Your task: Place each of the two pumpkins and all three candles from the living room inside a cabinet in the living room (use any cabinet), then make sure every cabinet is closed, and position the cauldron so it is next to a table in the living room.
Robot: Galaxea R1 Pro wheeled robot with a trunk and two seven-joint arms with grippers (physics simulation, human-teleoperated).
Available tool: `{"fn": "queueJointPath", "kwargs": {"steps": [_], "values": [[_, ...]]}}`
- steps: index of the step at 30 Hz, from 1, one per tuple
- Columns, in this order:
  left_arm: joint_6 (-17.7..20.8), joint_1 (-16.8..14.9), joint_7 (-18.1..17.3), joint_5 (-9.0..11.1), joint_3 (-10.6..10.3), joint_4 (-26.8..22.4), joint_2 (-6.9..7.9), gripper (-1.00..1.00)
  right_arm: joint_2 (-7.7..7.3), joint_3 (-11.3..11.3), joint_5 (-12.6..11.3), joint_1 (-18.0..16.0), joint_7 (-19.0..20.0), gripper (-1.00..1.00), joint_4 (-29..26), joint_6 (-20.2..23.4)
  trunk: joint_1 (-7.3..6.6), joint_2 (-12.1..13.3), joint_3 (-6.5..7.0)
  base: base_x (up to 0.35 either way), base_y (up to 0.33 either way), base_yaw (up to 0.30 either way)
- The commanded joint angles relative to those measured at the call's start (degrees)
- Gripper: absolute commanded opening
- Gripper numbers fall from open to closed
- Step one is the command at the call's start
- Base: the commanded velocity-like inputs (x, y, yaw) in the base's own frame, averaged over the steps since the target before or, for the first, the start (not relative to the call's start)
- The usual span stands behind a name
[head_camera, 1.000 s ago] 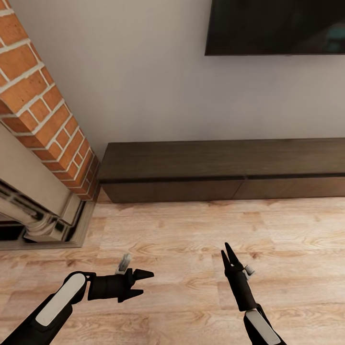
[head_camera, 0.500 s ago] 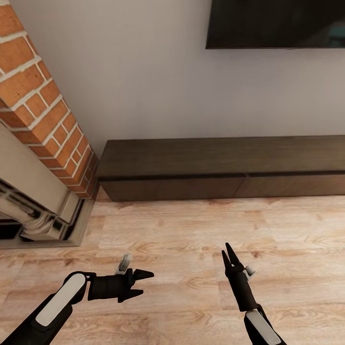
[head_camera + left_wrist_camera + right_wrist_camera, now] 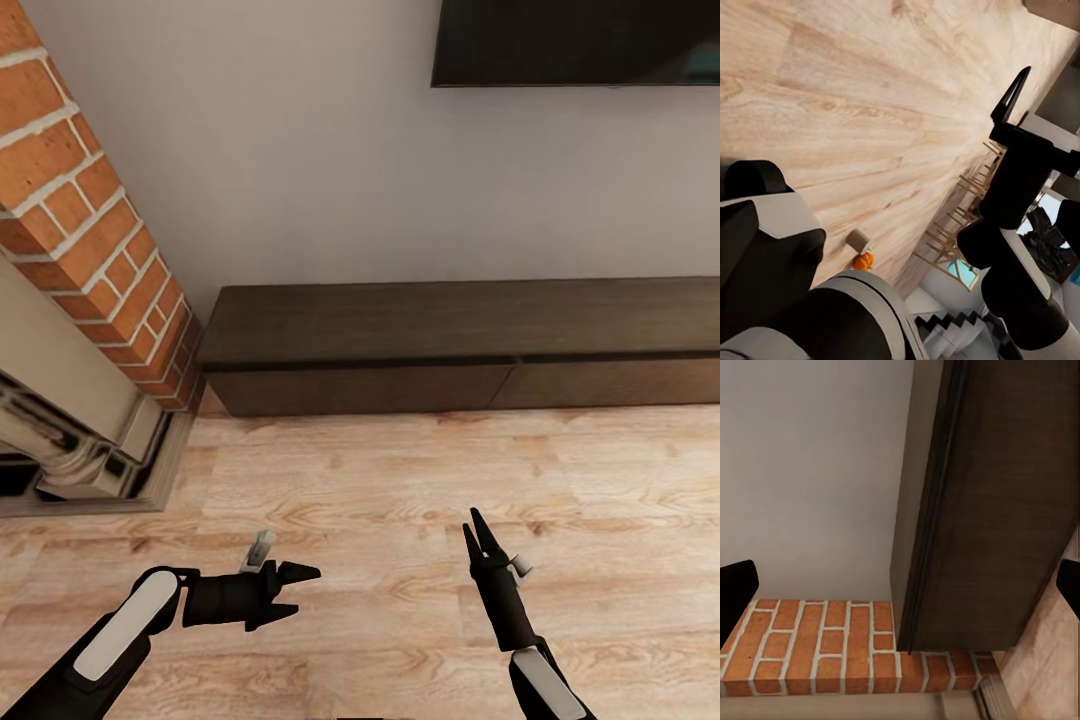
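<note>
- Along the far wall runs the cabinet (image 3: pixel 460 345), long, low and dark brown, its plain front panels shut and its flat top bare; the right wrist view shows it too (image 3: pixel 1005 502), meeting the brick fireplace (image 3: pixel 90 240) at its end.
- Above it hangs a dark screen (image 3: pixel 575 40); no brand, label or writing can be read on it or anywhere else.
- Between robot and cabinet lies bare wooden floor (image 3: pixel 420 470).
- Both arms hang low over that floor. The left tool (image 3: pixel 300 590) is released, fingers spread and empty. The right tool (image 3: pixel 478 532) is also released and carries nothing, its fingertips parted at the edges of its own wrist view.
- Far off in the left wrist view a small orange pumpkin (image 3: pixel 863 261) sits on the floor beside a pale block (image 3: pixel 857 241) that I cannot identify.
- My judgement: the robot is on approach to the cabinet with nothing yet stowed; next it must close in and open a front panel, which has no handle to grip.
</note>
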Motion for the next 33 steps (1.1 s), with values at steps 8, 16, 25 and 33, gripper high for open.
{"fn": "queueJointPath", "kwargs": {"steps": [8, 16, 25, 33], "values": [[0.04, -0.02, -0.21, -0.1, -0.15, 0.0, -0.05, 1.0, -0.1, 0.35, -0.65, -0.03, 0.1, 1.0, 0.12, -0.29, 1.76, -3.24, -1.47, 0.0, 0.0, 0.0], [0.08, -0.02, -0.21, -0.1, -0.16, -0.05, -0.06, 1.0, -0.04, 0.34, -0.58, -0.02, -0.11, 1.0, 0.18, -0.44, 3.52, -6.45, -2.91, 0.0, 0.0, 0.0], [0.07, -0.02, -0.21, -0.1, -0.19, -0.06, -0.04, 1.0, -0.08, 0.34, -0.53, -0.03, -0.4, 1.0, 0.35, -0.46, 5.49, -10.06, -4.52, 0.0, 0.0, 0.0], [0.05, -0.03, -0.21, -0.1, -0.17, -0.2, -0.06, 1.0, -0.08, 0.32, -0.5, -0.02, -0.43, 1.0, 0.39, -0.46, 7.25, -13.26, -5.96, 0.0, 0.0, 0.0]]}}
